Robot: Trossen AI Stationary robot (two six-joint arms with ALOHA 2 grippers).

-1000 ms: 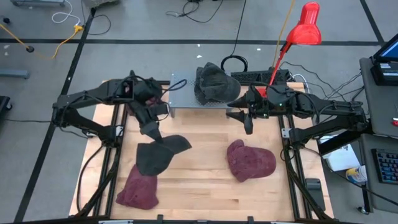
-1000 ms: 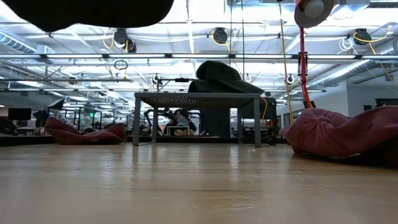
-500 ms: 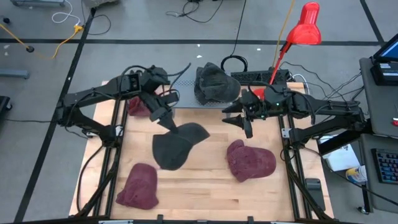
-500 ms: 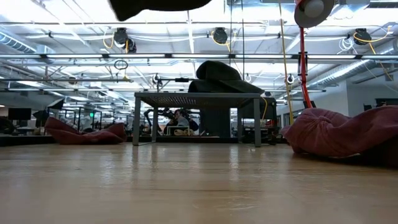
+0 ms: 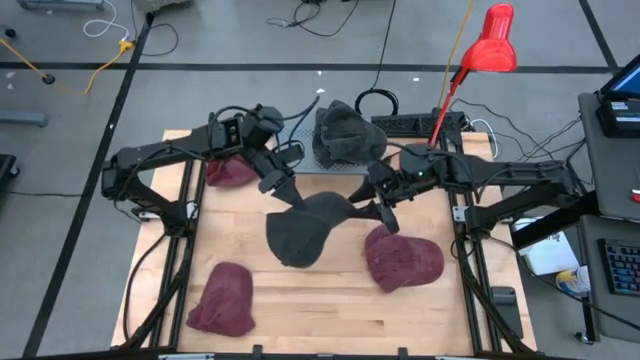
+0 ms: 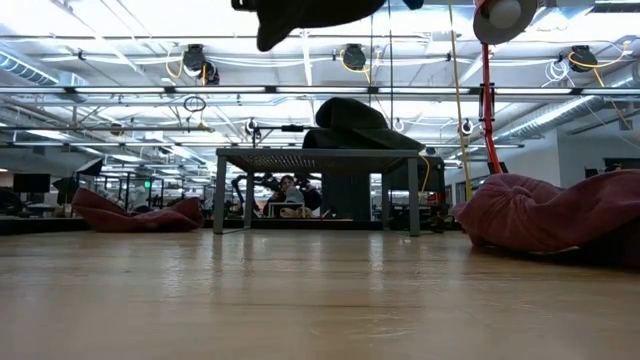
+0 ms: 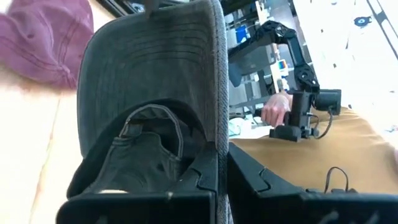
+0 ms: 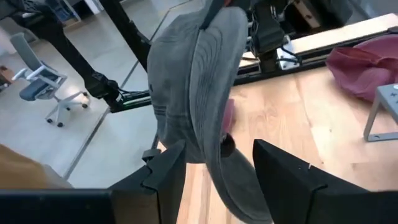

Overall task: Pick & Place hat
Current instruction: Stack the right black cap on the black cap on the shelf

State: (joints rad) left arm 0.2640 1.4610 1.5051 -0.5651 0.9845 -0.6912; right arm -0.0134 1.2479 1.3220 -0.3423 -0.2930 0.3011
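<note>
A dark grey cap [image 5: 303, 228] hangs in the air over the table's middle; in the low view it shows at the top [image 6: 300, 12], clear of the wood. My left gripper [image 5: 283, 192] is shut on it. My right gripper [image 5: 382, 212] is open. Its fingers stand on either side of the cap's brim [image 8: 208, 124], and I cannot tell whether they touch it. A second dark hat [image 5: 345, 135] lies on a small grey metal stand [image 5: 290, 135] at the far edge. My left gripper [image 7: 222, 174] pinches the cap's rim edge [image 7: 217, 134] between its two fingers, beside the stitched brim. It comes at the cap from above and from the table's far left. The cap hangs below the fingers, lifted clear of the table, with its hollow side facing the wrist camera.
Three maroon hats lie on the wood: one near right [image 5: 405, 258], one near left [image 5: 222, 300], one far left [image 5: 230, 170]. A red lamp [image 5: 485, 45] stands beyond the far right corner. Black frame rails run along both sides of the table.
My left gripper has carried the cap from the table's near left toward the middle and the far side, the cap swinging along below it, clear of the wood. My right gripper has moved left and toward the near edge, up to the cap's brim.
</note>
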